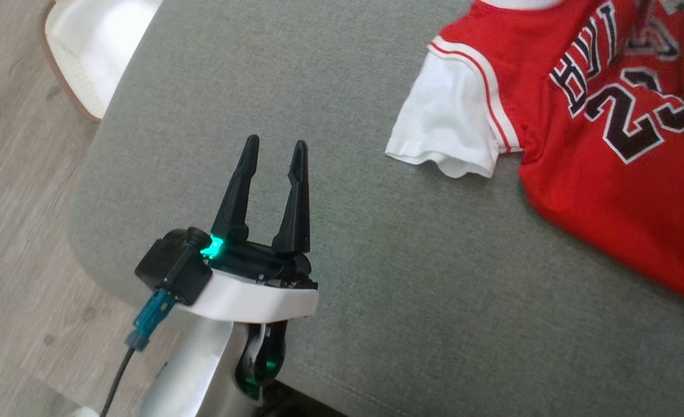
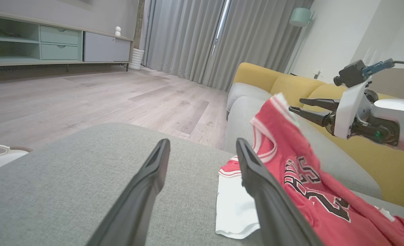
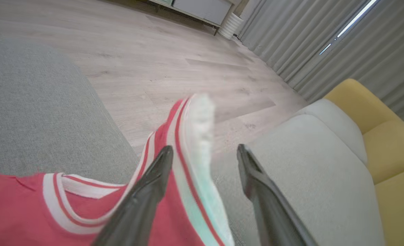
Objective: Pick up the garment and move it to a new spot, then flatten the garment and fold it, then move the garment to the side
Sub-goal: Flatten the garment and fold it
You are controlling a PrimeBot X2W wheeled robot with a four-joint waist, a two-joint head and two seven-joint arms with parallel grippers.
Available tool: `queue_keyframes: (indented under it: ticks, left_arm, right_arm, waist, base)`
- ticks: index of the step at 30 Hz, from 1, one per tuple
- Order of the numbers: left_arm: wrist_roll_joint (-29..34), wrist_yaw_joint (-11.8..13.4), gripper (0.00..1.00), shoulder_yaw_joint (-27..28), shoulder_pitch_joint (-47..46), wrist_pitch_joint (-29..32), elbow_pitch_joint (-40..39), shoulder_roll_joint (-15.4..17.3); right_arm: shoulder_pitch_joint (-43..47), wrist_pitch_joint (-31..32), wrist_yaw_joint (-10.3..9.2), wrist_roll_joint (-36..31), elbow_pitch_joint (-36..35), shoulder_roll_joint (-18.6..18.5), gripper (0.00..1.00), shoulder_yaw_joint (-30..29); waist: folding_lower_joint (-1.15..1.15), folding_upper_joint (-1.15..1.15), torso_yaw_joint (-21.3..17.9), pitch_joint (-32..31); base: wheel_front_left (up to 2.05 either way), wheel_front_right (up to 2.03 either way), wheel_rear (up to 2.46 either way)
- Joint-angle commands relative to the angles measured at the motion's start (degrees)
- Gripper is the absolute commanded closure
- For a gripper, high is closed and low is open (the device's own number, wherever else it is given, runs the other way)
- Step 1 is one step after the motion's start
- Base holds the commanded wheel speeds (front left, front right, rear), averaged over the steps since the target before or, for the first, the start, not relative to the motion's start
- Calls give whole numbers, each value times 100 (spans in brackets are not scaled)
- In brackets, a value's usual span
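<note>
The garment (image 1: 579,191) is a red jersey with white sleeves and dark lettering, lying on the right part of a grey cushion (image 1: 376,278). One trimmed edge of the garment (image 2: 273,133) stands raised and blurred right by my right gripper (image 2: 295,104). In the right wrist view that edge (image 3: 195,136) runs up between the spread fingers of the right gripper (image 3: 205,147), which is open and not pinching it. My left gripper (image 1: 277,142) hovers open and empty over the cushion's left part, well left of the white sleeve (image 1: 446,127). The left gripper (image 2: 202,140) points forward over bare cushion.
A white basket (image 1: 92,52) stands on the wood floor (image 1: 17,174) beyond the cushion's rounded left corner. A yellow and grey sofa (image 2: 290,85) lies past a floor gap behind the garment. Curtains (image 2: 188,37) and a low cabinet (image 2: 58,44) line the far walls.
</note>
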Motion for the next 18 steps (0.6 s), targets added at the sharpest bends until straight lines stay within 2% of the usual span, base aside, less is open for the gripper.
queue_keyframes:
  ticks: [1, 5, 12, 15, 18]
  left_arm:
    - [-23, 62, 0, 182, -171, -29, -197, 45]
    - [88, 60, 0, 329, -188, -29, -186, 45]
    - [434, -6, 0, 835, -146, -29, -162, 45]
    - [597, -59, 0, 1039, -62, -29, -176, 45]
    - [741, -120, 0, 1214, 55, -29, -179, 45]
  right_arm:
    - [-90, -66, -5, 1, 1, 186, 0, -87]
    - [140, -284, -5, 128, 250, 473, 0, -368]
    - [789, -1031, -5, 285, 359, 991, 0, -1389]
    - [1285, -1127, -5, 346, -2, 1231, 0, -1970]
    - [2123, -1133, -5, 231, -1077, 1405, 0, -2746]
  waist:
    - [0, 0, -69, -31]
    - [0, 0, -359, -145]
    - [0, 0, -1187, -582]
    - [0, 0, -1601, -808]
    - [0, 0, -2001, -1005]
  base:
    - [0, 0, 0]
    - [0, 0, 0]
    - [0, 0, 0]
    - [0, 0, 0]
    - [0, 0, 0]
